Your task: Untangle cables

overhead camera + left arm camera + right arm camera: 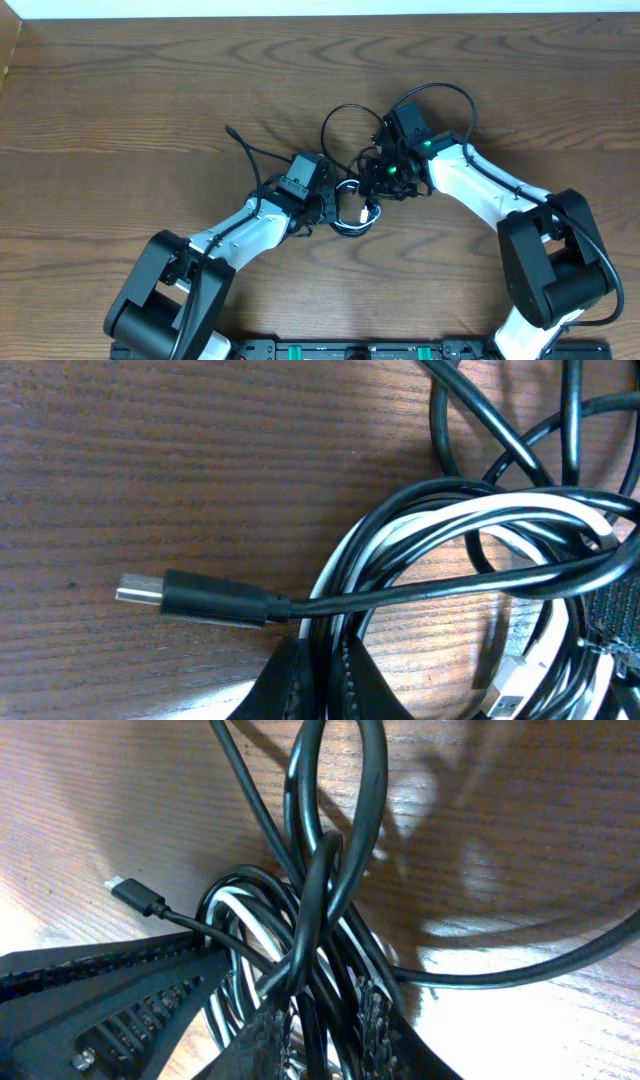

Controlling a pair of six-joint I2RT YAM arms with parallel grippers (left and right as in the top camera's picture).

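The black cable and the white cable lie coiled together in a bundle at the table's middle. In the left wrist view the white cable runs inside loops of the black cable. A black plug points left and a white plug lies at the lower right. My left gripper is shut on black and white strands of the bundle. My right gripper is part open around black strands, with white strands beside them. Both grippers meet at the bundle.
Wooden table. One black cable end reaches out to the upper left of the bundle. A thicker black arm cable arcs over the right arm. The left gripper's body fills the lower left of the right wrist view.
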